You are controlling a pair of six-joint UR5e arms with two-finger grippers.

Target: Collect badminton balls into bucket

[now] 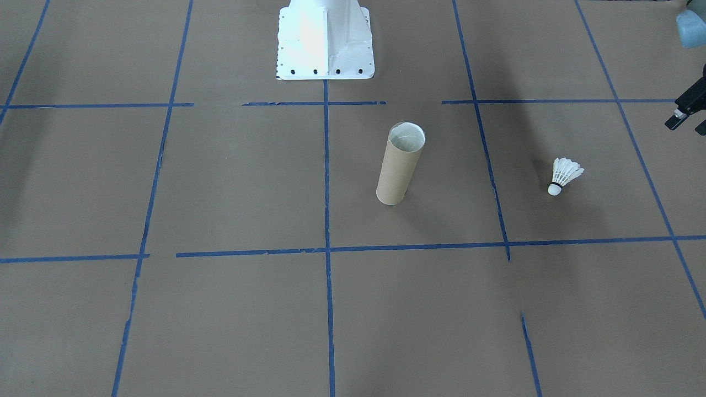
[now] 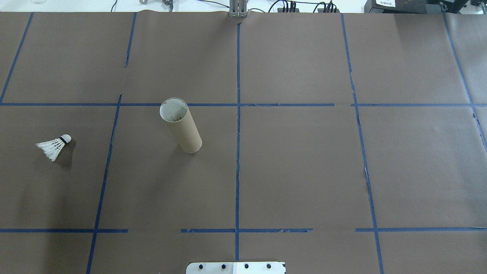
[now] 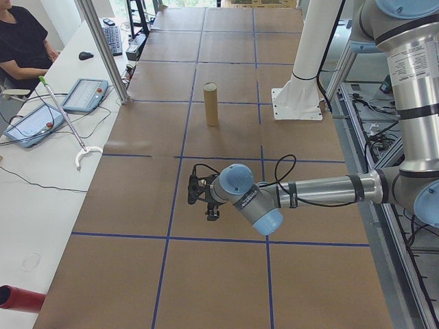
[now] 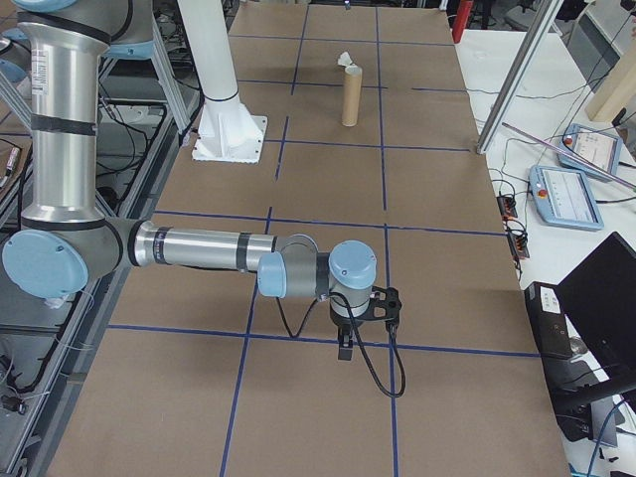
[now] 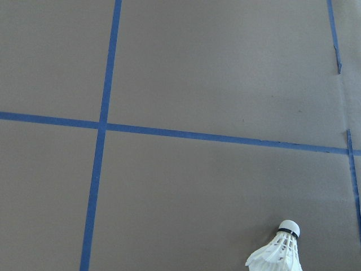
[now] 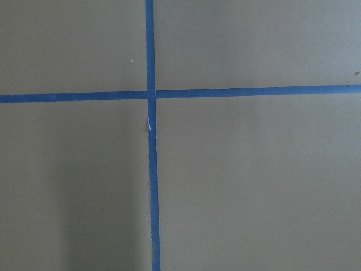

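A white feather badminton ball (image 1: 563, 175) lies on its side on the brown table, far on my left (image 2: 54, 146). The bucket (image 1: 401, 164), a tall brown cardboard tube, stands upright with its open top up, left of the table's centre line (image 2: 180, 125). My left gripper (image 1: 688, 125) hangs above the table at the view's right edge, fingers apart and holding nothing, short of the ball. The left wrist view shows the badminton ball (image 5: 280, 251) at its bottom edge. My right gripper (image 4: 360, 323) hovers over the far right of the table; I cannot tell its state.
The white robot base (image 1: 325, 38) stands at the robot's side of the table. Blue tape lines (image 2: 237, 125) divide the brown paper into squares. In the exterior left view a person (image 3: 24, 41) sits beside tablets (image 3: 86, 94) at a side desk.
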